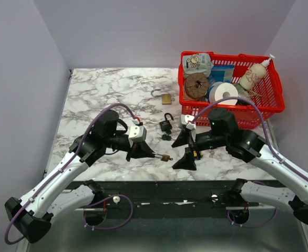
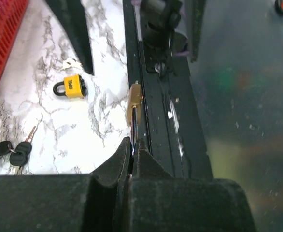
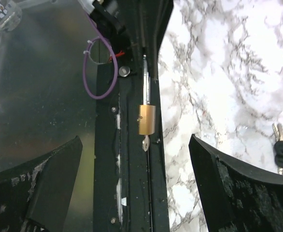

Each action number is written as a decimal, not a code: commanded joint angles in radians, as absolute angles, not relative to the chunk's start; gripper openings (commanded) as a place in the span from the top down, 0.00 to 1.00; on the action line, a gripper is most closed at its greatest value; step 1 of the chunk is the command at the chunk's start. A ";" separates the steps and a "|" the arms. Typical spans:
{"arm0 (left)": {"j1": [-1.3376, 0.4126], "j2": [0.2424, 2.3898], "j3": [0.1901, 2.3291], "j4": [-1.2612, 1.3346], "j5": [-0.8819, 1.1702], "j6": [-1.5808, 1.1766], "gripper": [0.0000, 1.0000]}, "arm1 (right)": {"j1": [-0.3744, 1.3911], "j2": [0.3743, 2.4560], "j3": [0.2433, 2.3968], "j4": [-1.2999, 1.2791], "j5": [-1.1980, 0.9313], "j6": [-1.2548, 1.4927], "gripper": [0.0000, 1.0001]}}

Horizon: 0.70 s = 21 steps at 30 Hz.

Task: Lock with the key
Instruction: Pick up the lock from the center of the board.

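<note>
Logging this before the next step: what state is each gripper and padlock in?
left gripper, shut on small brass padlock
right gripper, open
black padlock, shackle looks open
yellow padlock, shackle closed
far brass padlock, shackle open

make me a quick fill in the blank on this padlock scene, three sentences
1. The left gripper is ____ on the small brass padlock.
2. The right gripper is wide ____ and holds nothing.
3. The basket at the table's far right corner is coloured ____.

Missing words: shut; open; red
</note>
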State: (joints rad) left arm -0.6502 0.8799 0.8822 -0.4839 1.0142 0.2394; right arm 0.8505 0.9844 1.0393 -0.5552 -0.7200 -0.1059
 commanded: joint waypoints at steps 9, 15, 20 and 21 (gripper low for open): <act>-0.607 0.884 0.983 -0.325 0.982 -0.092 1.00 | 0.851 1.029 1.163 -0.586 -0.719 -0.207 0.14; -0.607 0.884 0.983 -0.307 0.974 -0.146 1.00 | 0.850 1.051 1.183 -0.554 -0.719 -0.207 0.42; -0.606 0.882 0.980 -0.276 0.954 -0.179 1.00 | 0.850 1.066 1.196 -0.551 -0.726 -0.209 0.62; -0.606 0.882 0.980 -0.270 0.953 -0.187 1.00 | 0.850 1.069 1.197 -0.551 -0.733 -0.203 0.65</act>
State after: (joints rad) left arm -0.6079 0.8864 0.9611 -0.3321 0.9859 -0.1326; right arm 0.8505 1.0565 1.1637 -0.5697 -0.7166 -0.1986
